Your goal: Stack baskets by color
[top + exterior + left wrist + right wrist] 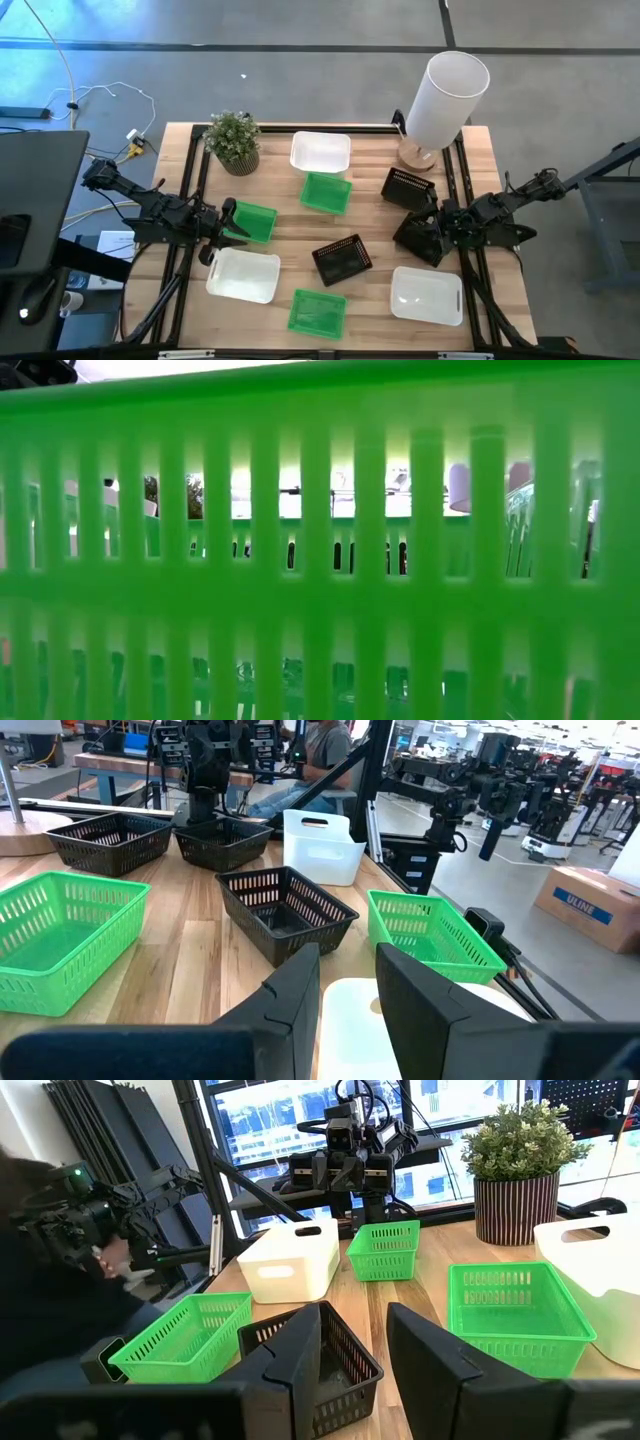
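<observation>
Nine baskets lie bottom-down on the wooden table. The white ones are at the far middle (320, 152), near left (243, 275) and near right (427, 295). Green ones sit at the centre (326, 192), at the left (255, 222) and at the near edge (317, 312). Black ones sit at the right (408, 187), (420, 238) and in the middle (342, 259). My left gripper (222, 230) (347, 1010) is open at the table's left edge beside the left green basket. My right gripper (433, 228) (355, 1365) is open over the right black basket; nothing is between its fingers.
A potted plant (234, 142) stands at the far left and a tall white cylinder (445, 98) on a wooden base at the far right. The low view is filled by a green basket's mesh wall (320, 560). A person shows beyond the table (60, 1280).
</observation>
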Tool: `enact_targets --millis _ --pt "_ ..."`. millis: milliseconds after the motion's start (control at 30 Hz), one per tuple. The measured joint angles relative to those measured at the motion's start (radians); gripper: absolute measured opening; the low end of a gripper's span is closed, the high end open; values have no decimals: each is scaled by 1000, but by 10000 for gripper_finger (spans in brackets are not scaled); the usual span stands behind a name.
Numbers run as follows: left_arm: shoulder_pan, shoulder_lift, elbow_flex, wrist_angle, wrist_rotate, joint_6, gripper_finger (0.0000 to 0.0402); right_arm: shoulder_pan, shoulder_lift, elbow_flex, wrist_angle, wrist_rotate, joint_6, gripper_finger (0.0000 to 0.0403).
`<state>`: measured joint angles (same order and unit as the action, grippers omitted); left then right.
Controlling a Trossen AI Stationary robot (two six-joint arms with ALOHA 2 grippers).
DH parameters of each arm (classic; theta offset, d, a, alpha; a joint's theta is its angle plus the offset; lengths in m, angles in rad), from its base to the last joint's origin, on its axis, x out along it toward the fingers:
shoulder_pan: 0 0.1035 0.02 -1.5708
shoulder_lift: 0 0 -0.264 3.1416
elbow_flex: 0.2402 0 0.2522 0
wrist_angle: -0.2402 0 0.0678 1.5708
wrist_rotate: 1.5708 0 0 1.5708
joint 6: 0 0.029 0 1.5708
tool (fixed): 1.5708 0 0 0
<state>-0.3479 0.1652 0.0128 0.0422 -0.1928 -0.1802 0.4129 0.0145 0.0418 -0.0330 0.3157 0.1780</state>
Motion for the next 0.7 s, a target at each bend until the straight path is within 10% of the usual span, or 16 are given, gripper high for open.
enact_targets --millis 700 --pt "0 0 0 10 -21 0 90 0 0 0 0 0 0 108"
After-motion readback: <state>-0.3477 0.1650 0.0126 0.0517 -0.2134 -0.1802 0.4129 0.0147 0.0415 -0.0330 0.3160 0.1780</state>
